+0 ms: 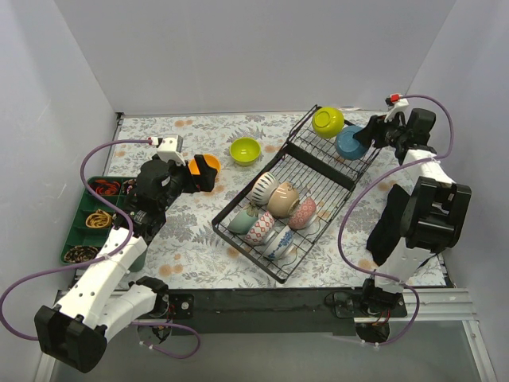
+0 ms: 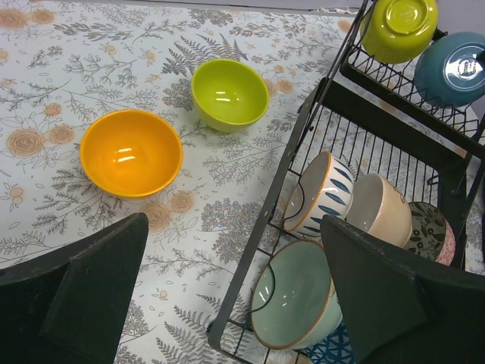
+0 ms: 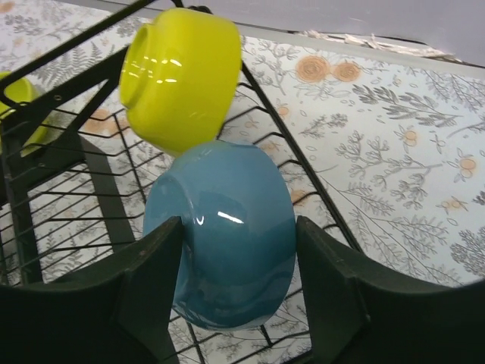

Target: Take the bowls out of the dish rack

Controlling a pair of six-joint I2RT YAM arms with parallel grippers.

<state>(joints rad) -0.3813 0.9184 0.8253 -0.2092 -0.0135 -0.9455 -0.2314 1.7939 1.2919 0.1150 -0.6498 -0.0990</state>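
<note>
The black dish rack (image 1: 225,219) lies slantwise mid-table. Its base holds several patterned bowls: striped (image 1: 262,189), beige (image 1: 282,199), pink (image 1: 302,212), pale green (image 1: 244,219). The raised tier (image 3: 91,163) holds a lime-yellow bowl (image 1: 328,121) and a blue bowl (image 1: 348,143). My right gripper (image 1: 368,135) is closing on the blue bowl (image 3: 227,227), one finger on each side; the bowl still rests in the tier. My left gripper (image 1: 197,175) is open and empty (image 2: 235,227) above the cloth by the rack's corner. An orange bowl (image 2: 130,152) and a lime bowl (image 2: 229,92) stand upright on the table.
A green compartment tray (image 1: 79,231) with small items sits at the table's left edge. White walls close in at the back and both sides. The flowered cloth (image 1: 183,231) covers the table between the tray and the rack.
</note>
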